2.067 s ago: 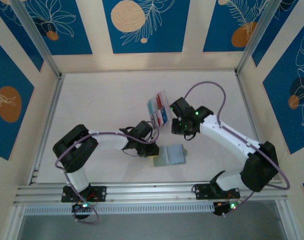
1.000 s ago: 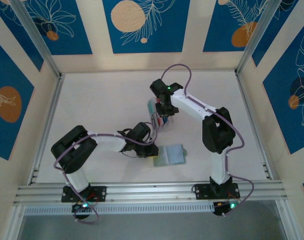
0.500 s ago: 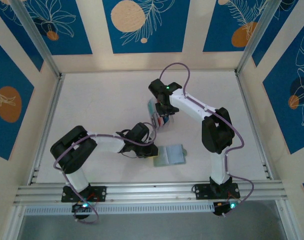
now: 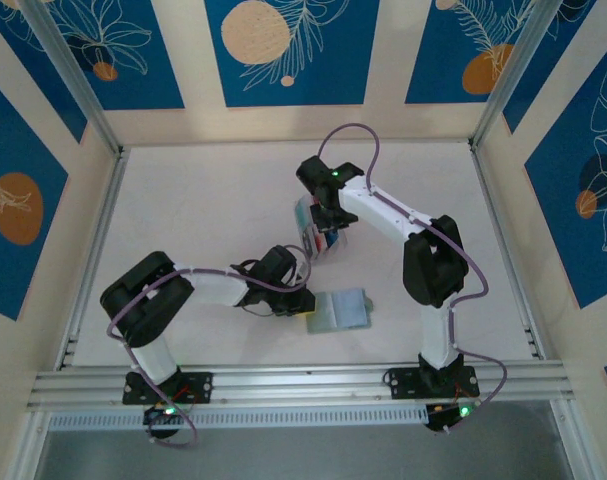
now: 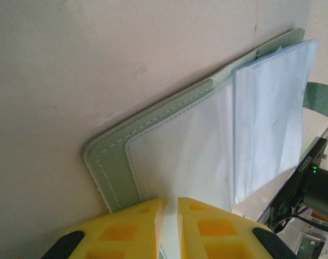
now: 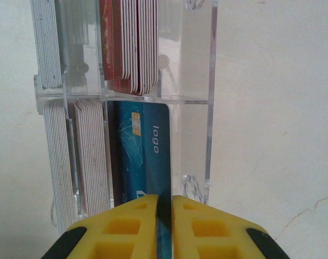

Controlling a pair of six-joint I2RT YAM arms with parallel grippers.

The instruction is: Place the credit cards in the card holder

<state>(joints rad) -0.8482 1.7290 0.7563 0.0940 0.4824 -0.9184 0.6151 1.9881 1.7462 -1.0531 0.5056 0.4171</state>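
Observation:
The card holder lies open on the table, a sage-green cover with clear sleeves fanned up. My left gripper is part open around its near sleeve edge, which runs between the yellow fingers. The credit cards stand on edge in a clear box: red ones at the far end, white stacks on the left, a teal-blue card nearest. Directly above that box, my right gripper is shut on the teal-blue card's upper edge.
The clear box's wall stands just right of the gripped card, with bare table beyond it. An aluminium frame runs along the near edge and posts rise at the corners. The right arm arches over the table's middle.
The right arm swung from the right to over the card box, and its fingers closed onto the teal-blue card. The left arm stayed on the card holder.

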